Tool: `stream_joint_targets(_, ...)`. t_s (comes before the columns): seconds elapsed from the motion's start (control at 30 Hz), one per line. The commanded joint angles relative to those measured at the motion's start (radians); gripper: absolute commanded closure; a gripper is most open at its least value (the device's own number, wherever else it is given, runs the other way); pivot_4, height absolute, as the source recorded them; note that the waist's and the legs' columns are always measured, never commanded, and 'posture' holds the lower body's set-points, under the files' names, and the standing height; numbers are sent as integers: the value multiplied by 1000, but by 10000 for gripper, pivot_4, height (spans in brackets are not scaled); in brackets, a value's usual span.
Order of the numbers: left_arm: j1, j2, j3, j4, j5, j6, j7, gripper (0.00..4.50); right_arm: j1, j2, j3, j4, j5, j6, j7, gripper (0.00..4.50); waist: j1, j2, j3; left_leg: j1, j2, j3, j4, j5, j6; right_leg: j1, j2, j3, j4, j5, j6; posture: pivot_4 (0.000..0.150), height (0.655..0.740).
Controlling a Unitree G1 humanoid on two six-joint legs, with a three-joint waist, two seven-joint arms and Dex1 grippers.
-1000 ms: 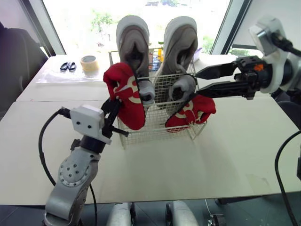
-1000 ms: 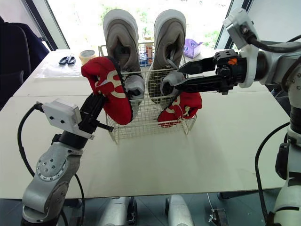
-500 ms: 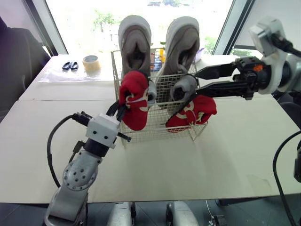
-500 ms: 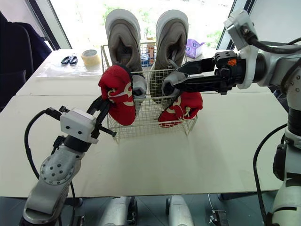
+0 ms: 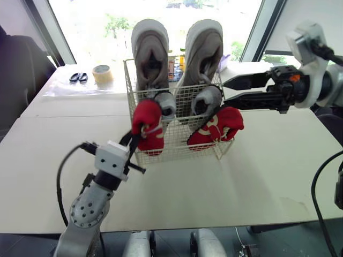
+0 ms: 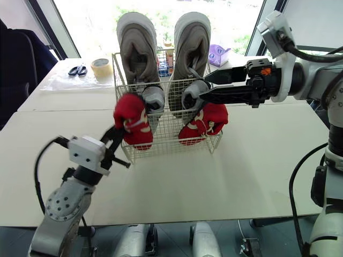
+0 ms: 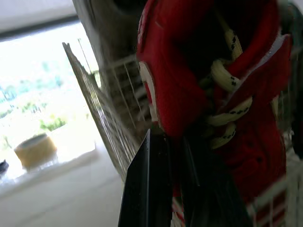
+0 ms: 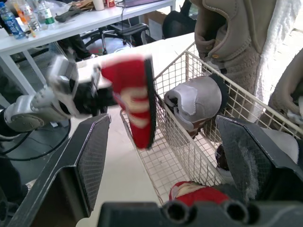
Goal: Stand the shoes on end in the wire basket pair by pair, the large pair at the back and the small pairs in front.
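The wire basket [image 5: 179, 115] stands mid-table. Two large grey shoes [image 5: 150, 53] [image 5: 203, 53] stand on end at its back, with two small grey shoes [image 5: 165, 101] [image 5: 206, 101] in front of them. One small red shoe [image 5: 217, 126] leans inside the front right corner. My left gripper [image 5: 132, 142] is shut on the other red shoe [image 5: 147, 126] and holds it upright against the basket's front left corner; it looms close in the left wrist view [image 7: 208, 94]. My right gripper [image 5: 230, 92] hovers open over the basket's right side, holding nothing.
A tape roll [image 5: 103, 72] and scissors [image 5: 77, 76] lie at the far left of the table, on a clear sheet. A purple box [image 6: 217, 53] sits behind the basket at the right. Bare tabletop [image 5: 214, 187] lies in front of the basket.
My left gripper has carried the red shoe right and down, from left of the basket to its front left corner. The right gripper has stayed put, open.
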Motion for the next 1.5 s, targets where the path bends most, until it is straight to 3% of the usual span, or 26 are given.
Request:
stream_joint_targets(0.03, 22, -6, 66, -7, -71, 72, -17, 45000, -8, -3, -33, -6, 12, -15, -3, 6629, -1, 0, 0, 0, 0, 0, 0, 0, 0, 0, 0, 0, 0, 0, 0, 1500, 6609)
stream_joint_targets(0.2, 7, -3, 98, -41, -119, 116, -31, 45000, 0, -1, -36, -9, 12, -17, -6, 6629, -10, 0, 0, 0, 0, 0, -1, 0, 0, 0, 0, 0, 0, 0, 0, 1500, 6609)
stream_joint_targets(0.3, -6, -16, 148, -70, -217, 170, -32, 33892, 5, 3, -35, -9, 10, -22, -8, 5834, -15, 0, 0, 0, 0, 0, -1, 0, 0, 0, 0, 0, 0, 0, 0, 1500, 6609)
stream_joint_targets(0.4, 6, 3, 210, -138, -376, 259, -57, 19763, 14, 0, -31, -10, 5, -30, -4, 5834, -16, -1, 1, 0, 0, 0, -1, 0, 0, 0, 1, 0, 0, 0, 0, 1500, 6609)
stream_joint_targets(0.63, 95, 137, 417, -234, -793, 407, -90, 19763, 34, 3, -18, 1, -7, -60, 7, 5834, -16, -3, 3, -1, 0, 0, -1, 0, 1, 0, -1, 0, -2, 0, 0, 1500, 6609)
stream_joint_targets(0.8, 186, 299, 611, -200, -1164, 437, -109, 19763, 59, -7, -24, -7, -11, -74, 26, 5834, -16, -5, 4, -1, 0, 0, -1, 0, 1, -1, -2, 0, -2, 0, 0, 1500, 6609)
stream_joint_targets(0.9, 222, 375, 725, -138, -1295, 425, -143, 19763, 79, -24, -59, -16, 4, -80, 37, 5834, -17, -4, 5, -1, 0, 0, -1, -1, 1, -4, -3, 0, -3, 0, -1, 1500, 6609)
stream_joint_targets(1.03, 191, 483, 818, 8, -1221, 436, -181, 19763, 162, -82, -174, -36, 28, -66, 22, 5834, -11, -5, 6, -1, -1, 0, -1, -1, 1, -4, -3, -1, -3, -1, -2, 1500, 6609)
stream_joint_targets(1.17, 85, 622, 803, 174, -1186, 478, -280, 19763, 434, -115, -398, -148, 60, -7, -56, 5834, -3, -8, 6, -1, 0, -2, -2, -1, 1, -2, -2, -4, -9, -1, -3, 1500, 6609)
stream_joint_targets(1.37, 89, 643, 657, 254, -1016, 485, -432, 19763, 768, -99, -533, -246, 25, -39, -94, 5834, -21, -4, 6, -1, -1, 5, -3, -4, 7, 4, -2, 1, -16, 0, -4, 1500, 6609)
stream_joint_targets(1.5, 83, 625, 610, 286, -963, 491, -490, 19763, 883, -98, -545, -278, 15, -68, -110, 5834, -18, -4, 6, -1, -1, 5, -3, -4, 6, 3, 0, 1, -16, 0, -4, 1500, 6609)
